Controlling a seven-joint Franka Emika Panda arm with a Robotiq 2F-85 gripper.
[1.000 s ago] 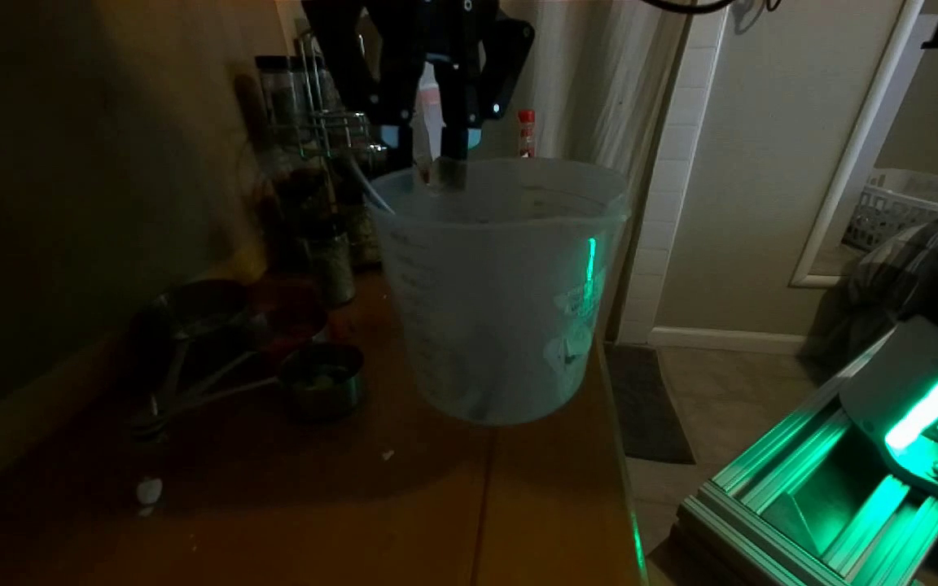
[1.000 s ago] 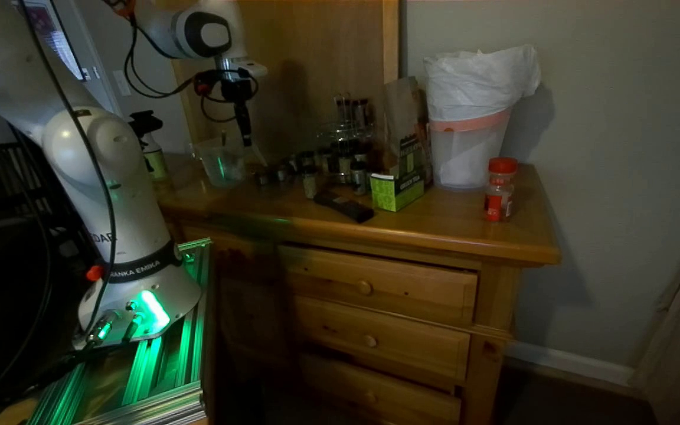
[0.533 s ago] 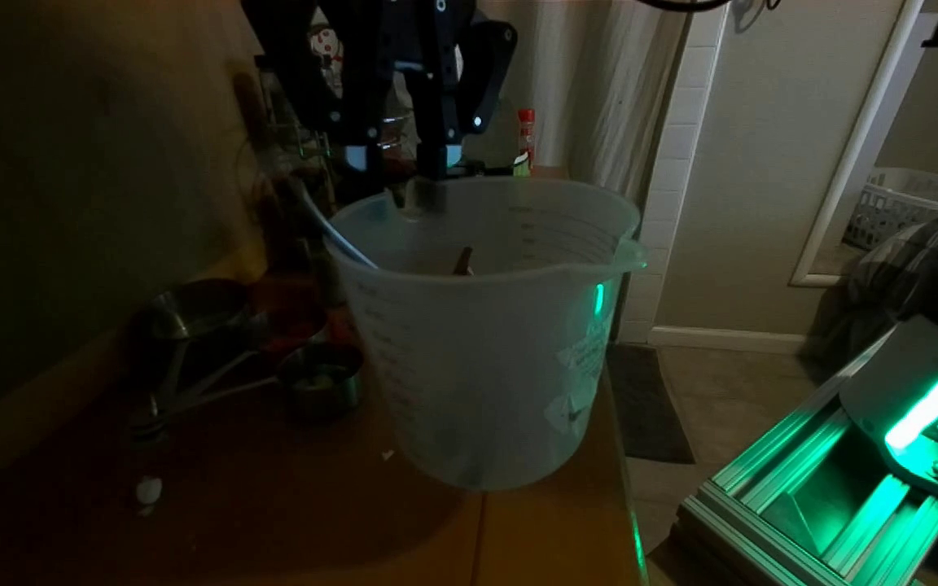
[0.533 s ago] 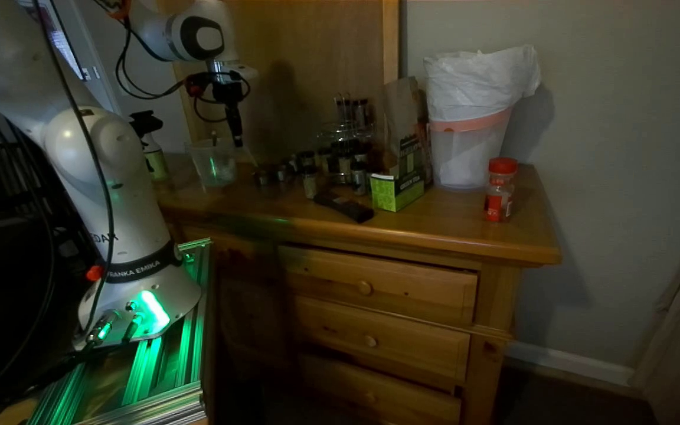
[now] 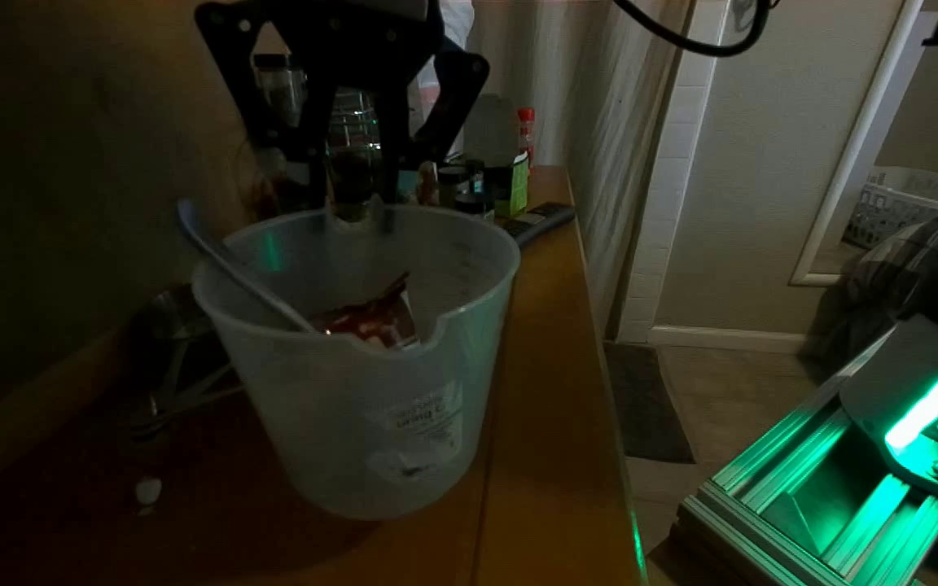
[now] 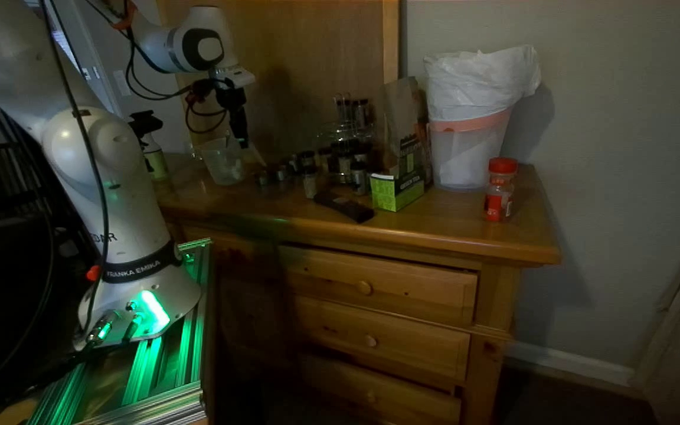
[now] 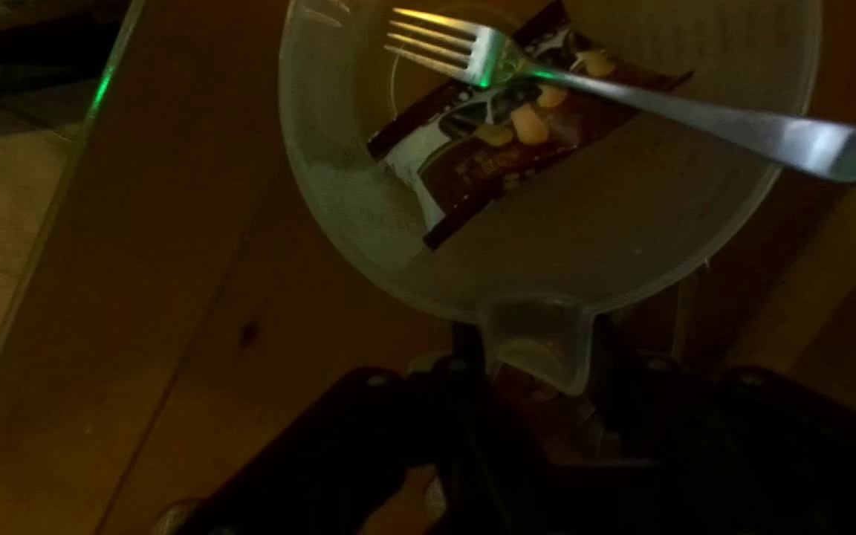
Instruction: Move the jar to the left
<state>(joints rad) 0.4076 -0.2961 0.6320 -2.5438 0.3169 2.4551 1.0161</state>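
Observation:
The jar (image 5: 355, 423) is a large milky-white jug (image 6: 219, 162), seen in both exterior views, here beside the arm, and from above in the wrist view (image 7: 584, 238). A fork (image 7: 621, 93) and a dark red packet (image 7: 487, 141) lie inside it; the fork's handle sticks out over the rim. My gripper (image 5: 352, 191) is shut on the jar's handle, with one finger on each side of it in the wrist view (image 7: 537, 345). The jar leans slightly. I cannot tell whether its base touches the wooden dresser top (image 5: 550, 423).
Metal measuring cups (image 5: 180, 317) lie by the wall, partly behind the jar. Several spice jars (image 6: 310, 180) and a rack (image 6: 346, 133), a remote (image 6: 343, 206), a green tea box (image 6: 399, 195) and a white-lined bin (image 6: 470, 153) stand further along. A spray bottle (image 6: 154, 156) stands to the left of the jar in one exterior view.
The jar has moved with my gripper, toward the camera and leftward in an exterior view. It has turned, so its spout and label face that camera, and the fork and packet show.

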